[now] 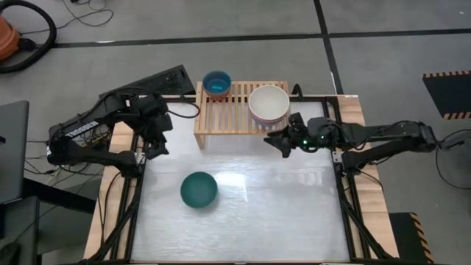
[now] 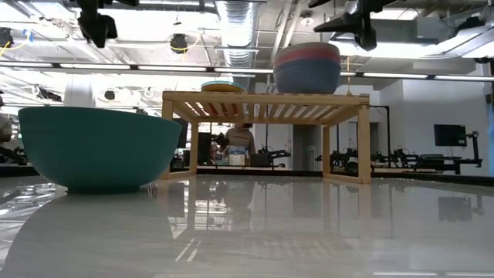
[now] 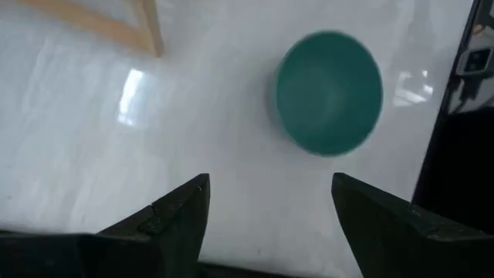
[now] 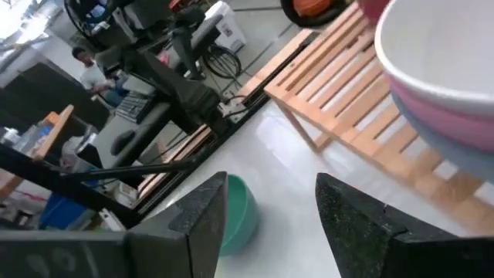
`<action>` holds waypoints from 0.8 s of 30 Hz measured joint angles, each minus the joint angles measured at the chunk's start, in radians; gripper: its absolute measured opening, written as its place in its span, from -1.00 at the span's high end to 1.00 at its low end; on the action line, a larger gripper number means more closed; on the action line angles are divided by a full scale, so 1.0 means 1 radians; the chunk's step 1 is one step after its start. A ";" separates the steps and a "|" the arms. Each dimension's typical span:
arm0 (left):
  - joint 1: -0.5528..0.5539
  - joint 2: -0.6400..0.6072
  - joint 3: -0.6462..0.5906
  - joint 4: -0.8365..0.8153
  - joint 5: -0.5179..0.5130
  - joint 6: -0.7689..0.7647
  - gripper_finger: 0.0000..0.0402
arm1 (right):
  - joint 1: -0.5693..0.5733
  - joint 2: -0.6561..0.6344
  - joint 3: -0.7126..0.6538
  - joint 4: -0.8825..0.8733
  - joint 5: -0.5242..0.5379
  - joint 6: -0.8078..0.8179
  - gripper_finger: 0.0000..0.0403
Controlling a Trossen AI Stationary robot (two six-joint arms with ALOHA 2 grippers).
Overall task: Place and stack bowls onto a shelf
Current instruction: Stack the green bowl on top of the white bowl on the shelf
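High view, shelf: the shelf (image 1: 232,109) stands at the far edge of the table (image 1: 294,213).
High view, bowls: a stack with a cream white bowl (image 1: 268,104) on top sits on the right end of the shelf; a small stack with a cyan bowl (image 1: 217,82) on top is at the far left end; the dark teal bowl (image 1: 199,190) stands alone on the table.
High view, grippers: the left gripper (image 1: 157,144) is left of the shelf; the right gripper (image 1: 280,141) is just in front of the cream stack.
Low view: the dark teal bowl (image 2: 99,147) is upright on the table; slate blue under pink shows in the stack (image 2: 307,67).
Left wrist view: the fingers (image 3: 181,220) are spread, nothing between them, above the table.
Right wrist view: the fingers (image 4: 351,220) are spread and empty, near the stack.
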 joint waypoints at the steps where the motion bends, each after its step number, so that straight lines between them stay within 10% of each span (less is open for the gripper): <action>1: -0.007 0.000 0.000 0.014 -0.006 -0.011 -0.28 | 0.006 0.000 0.000 -0.006 0.000 0.016 -0.11; 11: -0.116 0.007 0.000 0.137 -0.164 -0.236 -0.28 | 0.144 0.001 0.000 -0.097 0.000 0.203 -0.11; 24: -0.534 0.223 0.000 0.177 -0.528 -0.711 -0.28 | 0.234 0.001 0.000 -0.275 0.000 0.160 -0.11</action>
